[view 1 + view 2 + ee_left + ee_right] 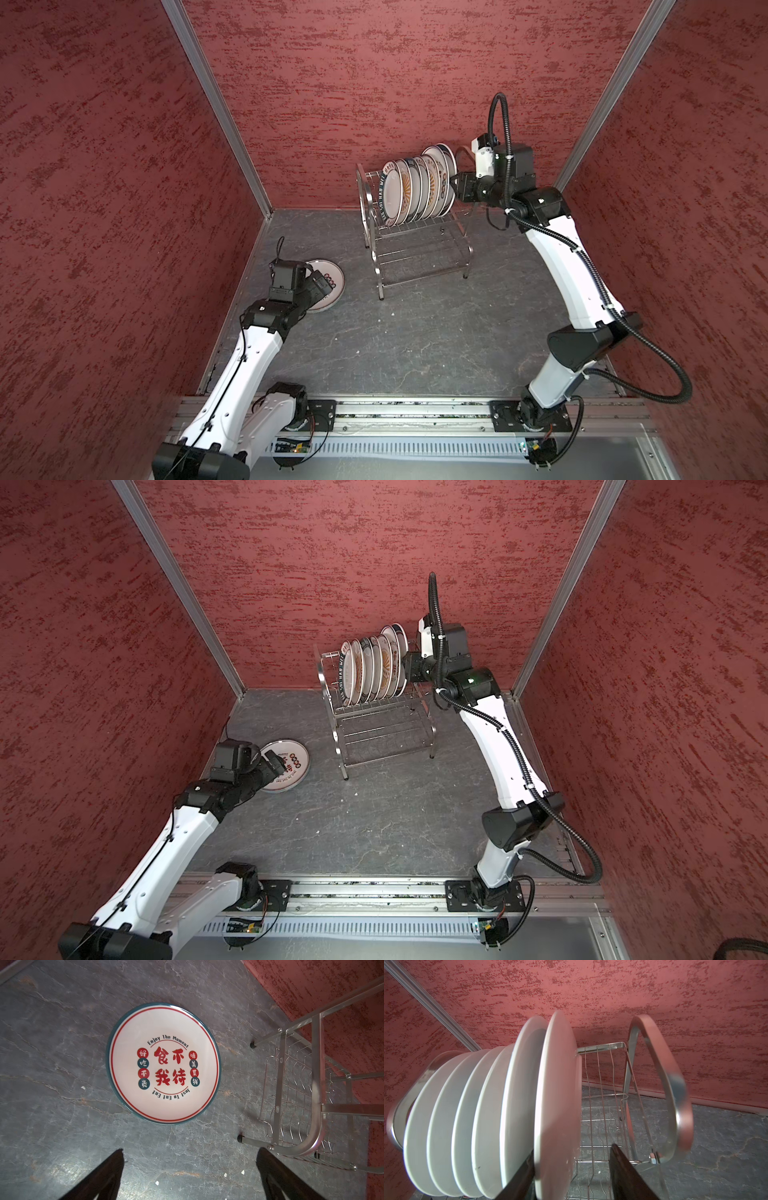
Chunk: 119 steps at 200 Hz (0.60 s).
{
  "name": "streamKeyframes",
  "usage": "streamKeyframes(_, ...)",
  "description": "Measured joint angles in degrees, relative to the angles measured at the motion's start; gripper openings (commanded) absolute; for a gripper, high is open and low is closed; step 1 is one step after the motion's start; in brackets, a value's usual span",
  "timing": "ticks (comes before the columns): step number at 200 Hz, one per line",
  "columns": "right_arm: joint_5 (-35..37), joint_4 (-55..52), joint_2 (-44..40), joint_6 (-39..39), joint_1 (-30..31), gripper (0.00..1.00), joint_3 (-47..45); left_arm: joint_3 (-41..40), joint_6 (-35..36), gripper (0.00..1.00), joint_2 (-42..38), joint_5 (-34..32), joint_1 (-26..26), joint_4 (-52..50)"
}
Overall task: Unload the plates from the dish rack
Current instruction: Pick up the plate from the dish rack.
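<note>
Right hand (572,1148) half spread, end plate (558,1084) of the dish rack (675,1084) between its fingers (623,1167), not pinched; left hand (191,1149) spread wide, flat plate (163,1064) just ahead on the surface (52,1064)

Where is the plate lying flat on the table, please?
In both top views the plate lies on the left of the table, below the left gripper, left of the dish rack.

You had smooth, glossy white ceramic-looking round plates (415,187) in a shiny polished stainless-steel wire dish rack (679,1095), on a matt, veined dark-grey stone-look tabletop (415,340), between rough, mottled red walls (374,83).
</note>
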Motion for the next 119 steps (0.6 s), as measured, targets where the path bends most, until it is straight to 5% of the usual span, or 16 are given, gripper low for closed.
streamKeyframes(119,0.2,-2.9,3.7,0.5,0.5,0.47,2.3,-0.1,2.3,0.99,-0.7,-1.4,-0.3,-0.5)
